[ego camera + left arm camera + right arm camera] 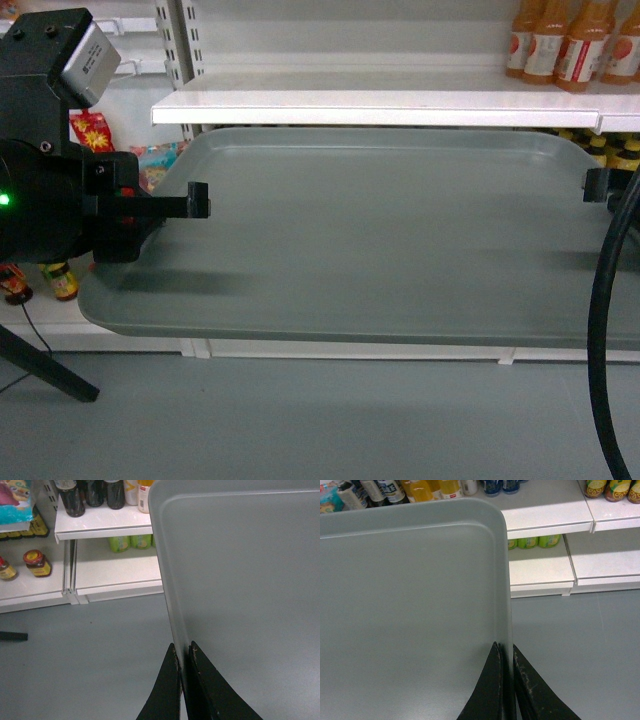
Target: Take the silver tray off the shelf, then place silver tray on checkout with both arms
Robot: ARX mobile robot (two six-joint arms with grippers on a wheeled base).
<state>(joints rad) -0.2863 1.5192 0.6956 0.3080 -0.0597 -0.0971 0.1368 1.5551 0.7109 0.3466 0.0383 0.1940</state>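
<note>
Across the top of the head view we see the white shelf point(380, 103), with orange bottles point(570, 40) standing on it at upper right. At lower left, a lower board point(45, 325) carries two small jars point(60, 281). Grey floor point(300, 420) fills the bottom.

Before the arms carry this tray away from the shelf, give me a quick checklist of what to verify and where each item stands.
1. Left gripper clamped on the silver tray rim: ok, jaws pinch the left edge.
2. Right gripper clamped on the opposite rim: ok.
3. Tray level between both arms: ok, roughly flat in the head view.
4. Tray clear of the shelf board above: cannot tell, far edge sits under its lip.
5. Tray surface bare: ok.
6. Checkout position: cannot tell, not in view.
</note>
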